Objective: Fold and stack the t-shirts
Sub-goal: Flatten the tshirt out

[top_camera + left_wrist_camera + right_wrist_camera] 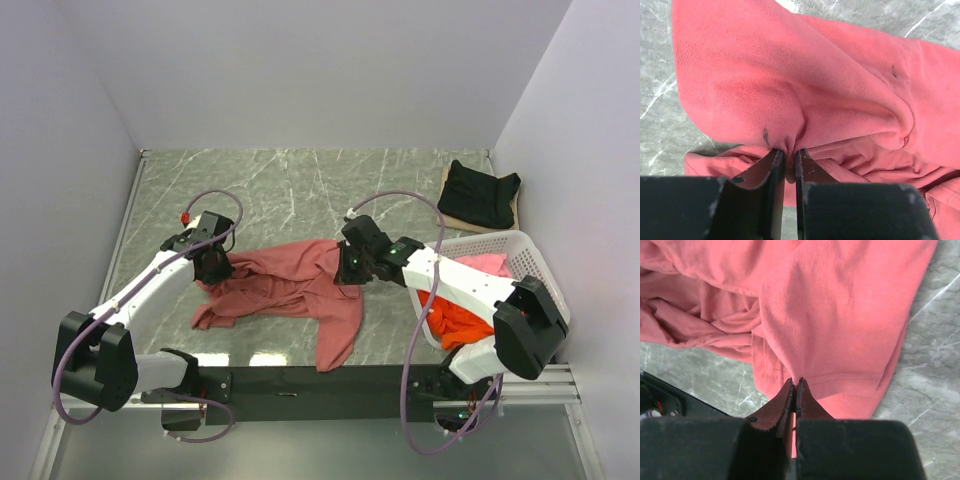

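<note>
The brick-red t-shirt [285, 290] lies crumpled across the middle of the table, one end trailing toward the near edge. My left gripper [214, 266] is at its left end, shut on a pinched bunch of the cloth [815, 90] between the fingertips [789, 152]. At the shirt's right end my right gripper [350, 268] is shut on a stitched hem [840, 315], the jaws pressed together [796, 382]. A black t-shirt [480, 192] lies folded at the back right. An orange t-shirt [460, 315] and a pink one [485, 262] sit in the basket.
The white lattice basket [535, 262] stands tilted at the right, beside the right arm. A tan sheet [455, 216] lies under the black shirt. White walls close the table at the back and both sides. The arms' black base rail [320, 382] runs along the near edge.
</note>
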Motion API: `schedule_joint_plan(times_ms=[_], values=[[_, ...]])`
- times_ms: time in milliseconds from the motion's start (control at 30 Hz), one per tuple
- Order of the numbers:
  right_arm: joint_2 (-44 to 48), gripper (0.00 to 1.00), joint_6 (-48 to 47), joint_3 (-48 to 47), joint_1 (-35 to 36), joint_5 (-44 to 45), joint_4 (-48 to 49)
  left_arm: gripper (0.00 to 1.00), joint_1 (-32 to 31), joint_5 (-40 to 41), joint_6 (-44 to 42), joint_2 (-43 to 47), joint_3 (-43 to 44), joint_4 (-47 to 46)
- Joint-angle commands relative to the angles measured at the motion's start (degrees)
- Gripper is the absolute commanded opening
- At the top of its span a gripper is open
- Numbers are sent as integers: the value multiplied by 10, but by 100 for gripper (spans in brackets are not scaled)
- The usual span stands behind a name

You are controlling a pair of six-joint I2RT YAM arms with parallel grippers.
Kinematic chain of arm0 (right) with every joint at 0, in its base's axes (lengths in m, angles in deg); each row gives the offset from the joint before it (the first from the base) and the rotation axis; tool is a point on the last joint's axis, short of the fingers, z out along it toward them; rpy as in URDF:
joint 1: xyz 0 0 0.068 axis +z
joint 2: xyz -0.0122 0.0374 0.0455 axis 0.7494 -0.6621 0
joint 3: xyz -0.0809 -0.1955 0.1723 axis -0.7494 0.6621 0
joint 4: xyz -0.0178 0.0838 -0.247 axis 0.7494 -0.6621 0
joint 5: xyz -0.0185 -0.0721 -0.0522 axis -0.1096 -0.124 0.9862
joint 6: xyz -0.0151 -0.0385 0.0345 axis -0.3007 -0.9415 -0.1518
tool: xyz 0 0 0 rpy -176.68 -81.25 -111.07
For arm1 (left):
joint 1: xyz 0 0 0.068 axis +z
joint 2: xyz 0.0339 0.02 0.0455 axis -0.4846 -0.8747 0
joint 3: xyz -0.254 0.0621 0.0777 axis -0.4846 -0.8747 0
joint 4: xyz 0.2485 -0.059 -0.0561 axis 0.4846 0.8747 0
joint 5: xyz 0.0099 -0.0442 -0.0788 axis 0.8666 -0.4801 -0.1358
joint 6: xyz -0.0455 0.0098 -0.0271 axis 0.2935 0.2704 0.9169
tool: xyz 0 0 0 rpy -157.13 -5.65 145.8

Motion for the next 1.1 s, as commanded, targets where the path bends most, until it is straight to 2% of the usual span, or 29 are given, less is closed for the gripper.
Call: schedule_joint_plan(times_ms=[0, 333, 533, 567, 700, 767, 833, 900, 1067], values=[[15, 0, -5, -14, -2, 11, 11, 14, 0, 10, -10, 10, 24, 12], [73, 0, -23, -65, -29, 78, -78, 14, 8, 46, -31, 25, 86, 79], [92, 0, -47, -83, -61, 83, -108, 25, 19, 36, -46, 30, 121, 96], [92, 0, -48, -84, -64, 83, -110, 33, 20, 33, -47, 30, 120, 94], [84, 0, -54, -86, -68, 71, -107, 41, 24, 6, -42, 22, 93, 72], [80, 0, -51, -83, -69, 65, -100, 41, 24, -3, -41, 17, 85, 60], [78, 0, -46, -79, -69, 56, -94, 34, 24, -6, -41, 13, 77, 54], [75, 0, -42, -77, -69, 52, -86, 33, 24, -7, -45, 8, 71, 46], [60, 0, -40, -79, -69, 43, -86, 53, 24, -18, -45, -10, 64, 48]])
